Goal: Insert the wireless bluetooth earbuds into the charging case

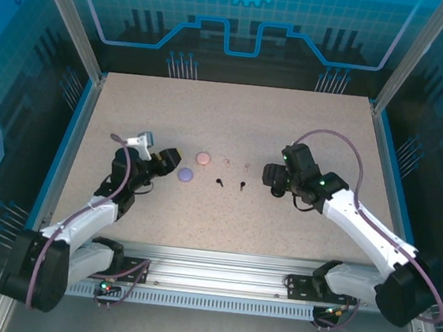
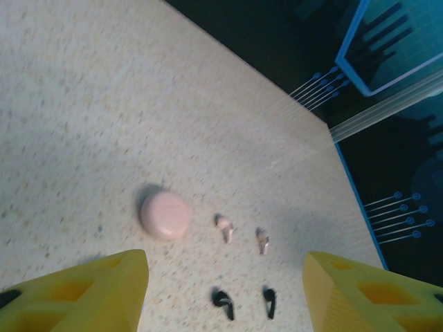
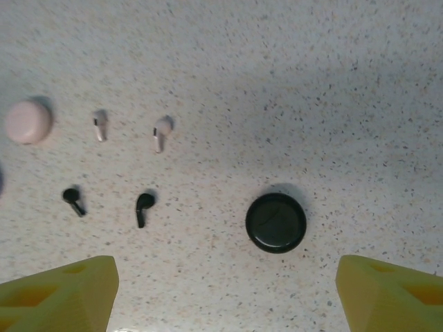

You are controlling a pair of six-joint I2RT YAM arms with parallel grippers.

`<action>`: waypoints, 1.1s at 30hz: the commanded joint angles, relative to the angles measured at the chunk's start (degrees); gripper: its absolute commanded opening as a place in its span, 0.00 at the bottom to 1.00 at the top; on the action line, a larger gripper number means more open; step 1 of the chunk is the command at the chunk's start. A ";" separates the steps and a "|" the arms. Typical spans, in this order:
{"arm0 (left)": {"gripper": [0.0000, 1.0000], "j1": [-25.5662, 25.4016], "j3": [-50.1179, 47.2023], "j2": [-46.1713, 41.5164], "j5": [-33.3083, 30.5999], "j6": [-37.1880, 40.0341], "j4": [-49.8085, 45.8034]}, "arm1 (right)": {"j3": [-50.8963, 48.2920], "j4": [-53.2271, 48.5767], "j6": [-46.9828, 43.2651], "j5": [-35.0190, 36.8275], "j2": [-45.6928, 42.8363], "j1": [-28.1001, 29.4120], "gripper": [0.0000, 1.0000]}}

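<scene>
Two pale pink earbuds (image 1: 227, 163) (image 2: 224, 227) (image 3: 160, 133) and two black earbuds (image 1: 220, 182) (image 2: 223, 302) (image 3: 143, 207) lie loose mid-table. Left of them rest a round pink charging case (image 1: 203, 158) (image 2: 165, 215) (image 3: 28, 122) and a lavender case (image 1: 186, 175). A closed black case (image 3: 275, 222) lies on the table under my right gripper (image 1: 271, 176) (image 3: 227, 280), which hovers open above it with nothing between its yellow fingers (image 3: 62, 294). My left gripper (image 1: 170, 159) (image 2: 225, 280) is open and empty, just left of the lavender case, facing the earbuds.
The speckled tabletop (image 1: 235, 112) is bordered by a blue rim and metal frame posts (image 1: 70, 23). A mounting rail (image 1: 217, 280) runs along the near edge by the arm bases.
</scene>
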 commanded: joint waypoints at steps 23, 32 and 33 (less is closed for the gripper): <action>0.65 -4.58 16.06 -0.25 3.72 3.90 -9.69 | 8.08 -0.15 -9.23 -9.06 28.22 -5.72 0.83; 0.65 -5.57 15.79 0.32 3.30 4.22 -8.06 | 7.15 0.12 -7.77 -11.62 29.13 -5.60 0.82; 0.66 -5.57 15.72 0.32 3.26 4.41 -8.16 | 6.99 0.20 -7.66 -11.91 29.04 -5.47 0.81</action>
